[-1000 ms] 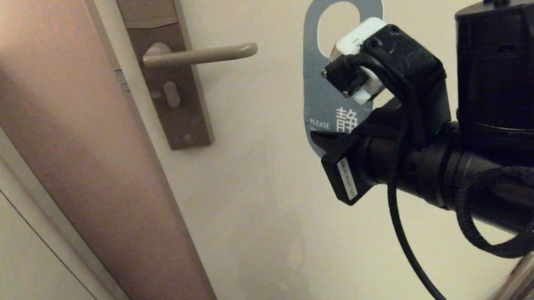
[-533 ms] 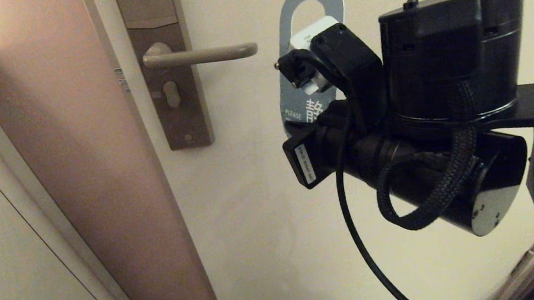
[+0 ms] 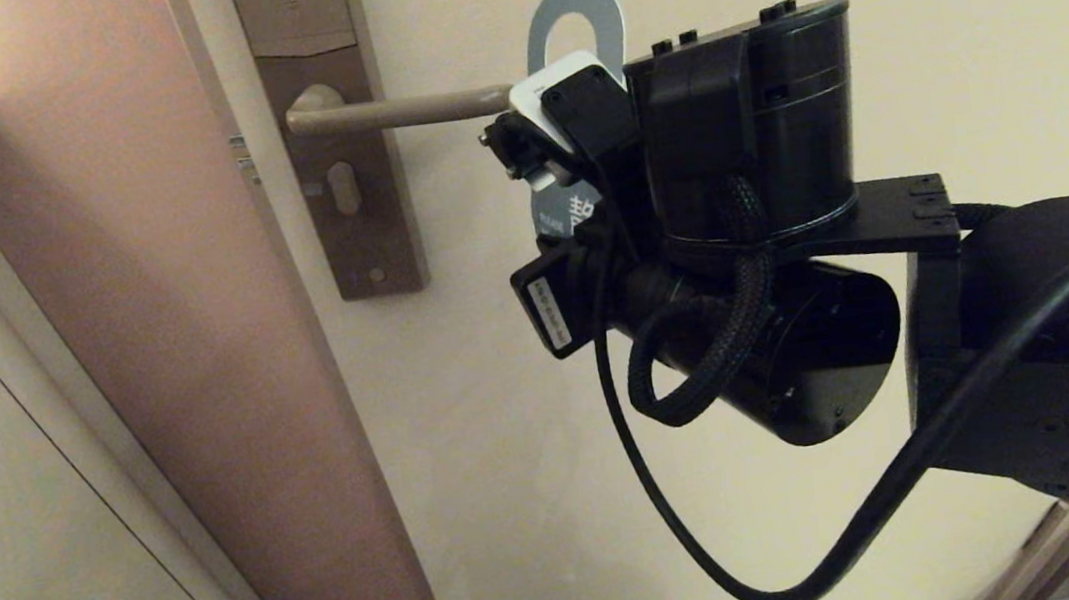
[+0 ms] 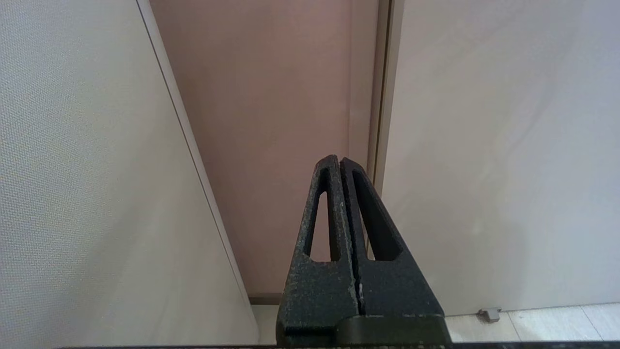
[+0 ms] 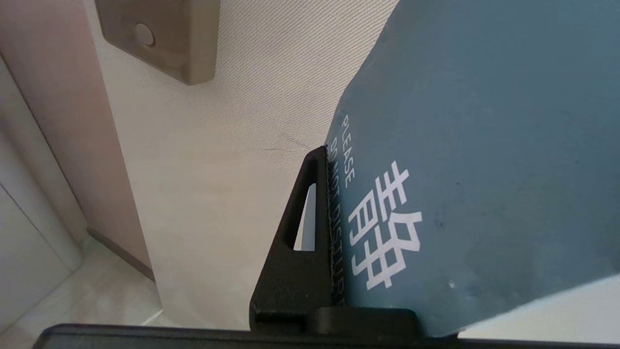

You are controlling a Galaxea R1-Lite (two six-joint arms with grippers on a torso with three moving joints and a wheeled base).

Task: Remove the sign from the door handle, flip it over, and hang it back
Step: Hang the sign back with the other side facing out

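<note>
The sign shows its teal "PLEASE DO NOT DISTURB" face toward me. My right gripper is shut on the sign's lower edge; one black finger shows and the card hides the other. In the head view the sign stands upright, its oval hole just off the free end of the door handle. The right wrist camera covers the hole's lower part, so I cannot tell whether the handle tip is inside it. My left gripper is shut on nothing, low down, facing the door frame.
The tall lock plate carries a small thumb-turn; its lower corner shows in the right wrist view. The brown door frame runs down the left. My right arm and its cable fill the middle right.
My right arm has carried the sign leftward, from well right of the handle to its free end. The left gripper has stayed still.
</note>
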